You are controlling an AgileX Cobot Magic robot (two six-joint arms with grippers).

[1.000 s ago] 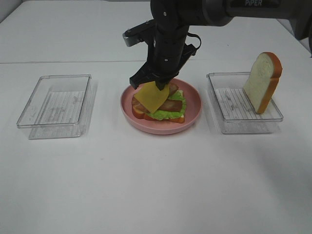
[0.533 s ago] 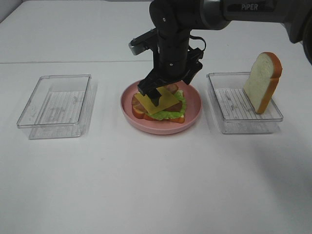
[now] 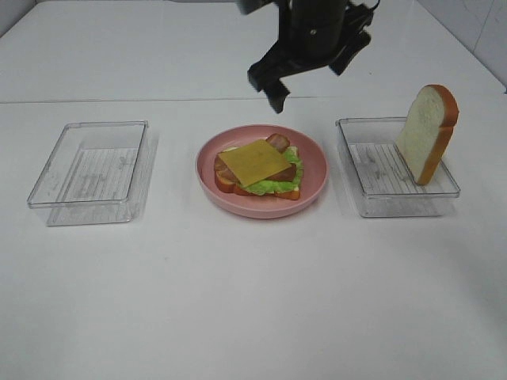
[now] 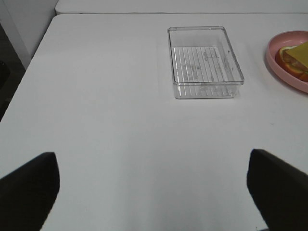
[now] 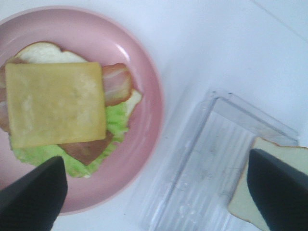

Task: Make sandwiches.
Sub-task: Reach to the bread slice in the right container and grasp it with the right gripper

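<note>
The open sandwich (image 3: 257,168) lies on the round pink plate (image 3: 317,170): a bread slice at the bottom, green lettuce, brown bacon, and the yellow cheese square (image 3: 253,161) on top. The second bread slice (image 3: 428,134) stands on edge in the right clear container (image 3: 372,170). My right gripper (image 3: 268,89) is open and empty, above and behind the plate. In the right wrist view the cheese (image 5: 55,103), bacon (image 5: 118,84), lettuce (image 5: 115,120) and bread slice (image 5: 239,202) lie below the open gripper (image 5: 154,202). My left gripper (image 4: 154,192) is open and empty over bare table.
An empty clear container (image 3: 95,170) stands left of the plate; it also shows in the left wrist view (image 4: 204,62), with the plate's edge (image 4: 284,62) to the right of it. The table is white.
My right gripper let go of the cheese square, which now lies flat on the stack, and rose up and back to the right. The left arm is unseen in the earlier frames.
</note>
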